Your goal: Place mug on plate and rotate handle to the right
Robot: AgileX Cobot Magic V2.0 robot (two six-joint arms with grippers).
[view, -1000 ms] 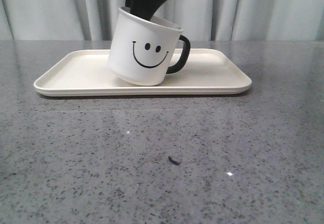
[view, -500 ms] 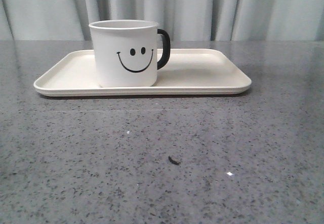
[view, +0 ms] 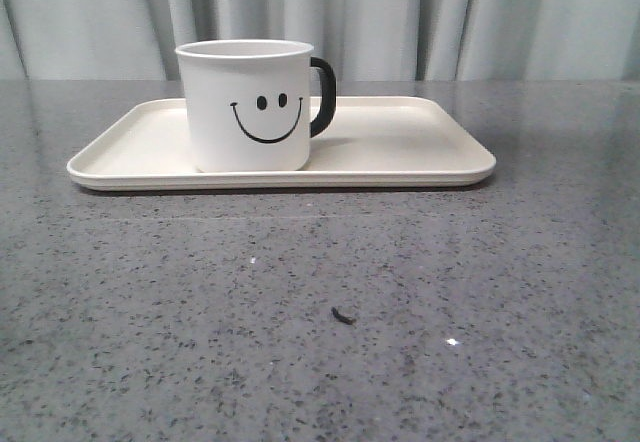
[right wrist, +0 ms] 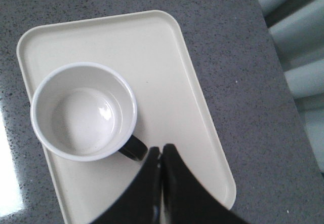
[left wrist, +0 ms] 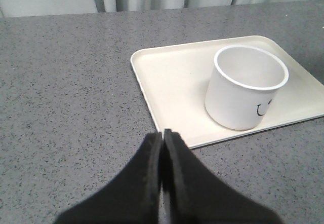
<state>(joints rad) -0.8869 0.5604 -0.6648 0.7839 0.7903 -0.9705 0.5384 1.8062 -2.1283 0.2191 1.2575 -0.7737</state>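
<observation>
The white mug (view: 250, 107) with a black smiley face stands upright on the cream plate (view: 400, 152), left of its middle. Its black handle (view: 323, 95) points right. The mug also shows in the left wrist view (left wrist: 245, 95) and the right wrist view (right wrist: 83, 111), where the handle (right wrist: 132, 147) shows too. My left gripper (left wrist: 162, 135) is shut and empty over the table, short of the plate (left wrist: 167, 82). My right gripper (right wrist: 161, 150) is shut and empty, high above the plate (right wrist: 162, 72), beside the handle. Neither gripper shows in the front view.
The grey speckled table (view: 320, 312) carries a small dark speck (view: 343, 315) in front of the plate. Grey curtains (view: 400, 12) hang behind the table's far edge.
The mug went from tilted in the right gripper to standing upright on the plate, further left. The gripper let go, rose, and left the front view.
</observation>
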